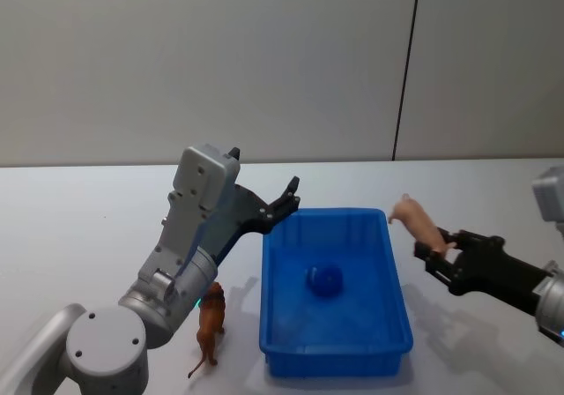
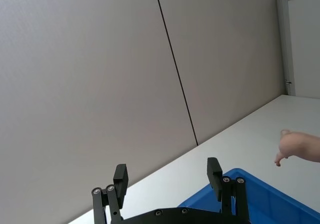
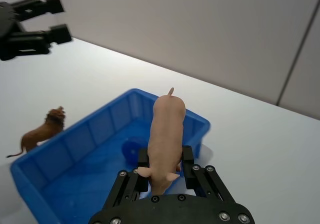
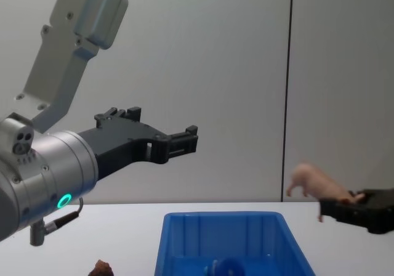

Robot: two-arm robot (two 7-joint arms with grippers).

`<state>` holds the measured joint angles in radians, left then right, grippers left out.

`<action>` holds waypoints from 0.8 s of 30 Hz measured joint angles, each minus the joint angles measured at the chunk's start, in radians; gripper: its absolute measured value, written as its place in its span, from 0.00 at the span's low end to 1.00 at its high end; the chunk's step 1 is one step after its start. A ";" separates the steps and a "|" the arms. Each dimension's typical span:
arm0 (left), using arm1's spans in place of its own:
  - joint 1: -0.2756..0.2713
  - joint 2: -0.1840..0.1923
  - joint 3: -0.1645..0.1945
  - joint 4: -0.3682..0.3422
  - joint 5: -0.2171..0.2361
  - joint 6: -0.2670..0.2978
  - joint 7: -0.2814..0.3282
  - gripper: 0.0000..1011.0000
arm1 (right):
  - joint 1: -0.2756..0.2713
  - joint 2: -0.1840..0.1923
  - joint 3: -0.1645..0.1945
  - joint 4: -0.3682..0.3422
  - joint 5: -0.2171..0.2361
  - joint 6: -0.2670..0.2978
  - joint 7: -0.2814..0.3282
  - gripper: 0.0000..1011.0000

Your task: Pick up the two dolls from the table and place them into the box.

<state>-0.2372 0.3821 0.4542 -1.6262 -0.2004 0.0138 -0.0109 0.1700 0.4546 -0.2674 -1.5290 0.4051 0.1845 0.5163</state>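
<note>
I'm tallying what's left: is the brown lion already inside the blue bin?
No, the brown lion stands on the white table, outside the blue bin beside its left wall.

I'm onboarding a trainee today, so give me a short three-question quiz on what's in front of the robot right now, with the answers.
1. True or false: the left end effector, raised near the far left corner of the blue box, is open and empty.
2. Fill in: the brown lion stands on the table on the box's ___ side, while the blue doll lies inside the box.
3. Multiple choice: the right end effector is shut on A the lion, B the pink pig, C the blue doll.

Key: 1 true; 2 left; 3 B.
</note>
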 joint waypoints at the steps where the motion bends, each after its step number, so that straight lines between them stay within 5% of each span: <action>1: 0.000 0.000 0.000 0.000 0.000 0.000 0.000 0.99 | 0.008 -0.005 -0.004 -0.001 -0.004 0.000 0.019 0.37; 12: 0.000 0.000 0.000 0.000 0.000 0.000 0.000 0.99 | 0.053 -0.048 -0.045 0.016 -0.045 0.033 0.110 0.37; 24: 0.000 0.000 0.000 0.000 0.000 0.000 0.000 0.99 | 0.080 -0.081 -0.080 0.045 -0.083 0.055 0.138 0.71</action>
<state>-0.2372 0.3821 0.4542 -1.6262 -0.2003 0.0138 -0.0109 0.2504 0.3734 -0.3470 -1.4844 0.3226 0.2396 0.6544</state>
